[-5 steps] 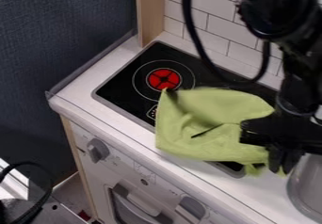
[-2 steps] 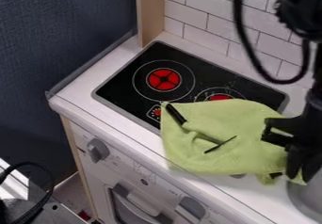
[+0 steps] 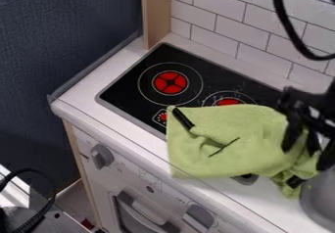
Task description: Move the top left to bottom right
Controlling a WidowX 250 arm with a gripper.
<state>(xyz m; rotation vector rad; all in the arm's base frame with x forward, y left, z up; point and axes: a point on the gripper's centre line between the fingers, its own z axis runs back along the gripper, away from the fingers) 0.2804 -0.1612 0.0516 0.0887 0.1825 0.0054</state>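
Observation:
At the right side, my gripper (image 3: 305, 157) stands open over the right end of the cloth, its fingers spread apart. The light green cloth (image 3: 226, 129) lies across the lower right part of the stove top and overlaps the counter's front edge. Its right end is bunched below the fingers, beside the metal basin. A black-handled utensil (image 3: 182, 119) rests on the cloth's upper left corner, and folds cover part of it. Whether the fingers touch the cloth I cannot tell.
The black stove top (image 3: 134, 82) has red burner markings. A metal basin (image 3: 317, 198) is at the lower right. White wall tiles (image 3: 226, 29) stand behind the counter, and a wooden post (image 3: 156, 14) rises at the back left.
The cloth shifted right and down, uncovering more burner markings, and its right end then bunched up. My gripper moved right, and its fingers have opened. The black handle came into clearer view.

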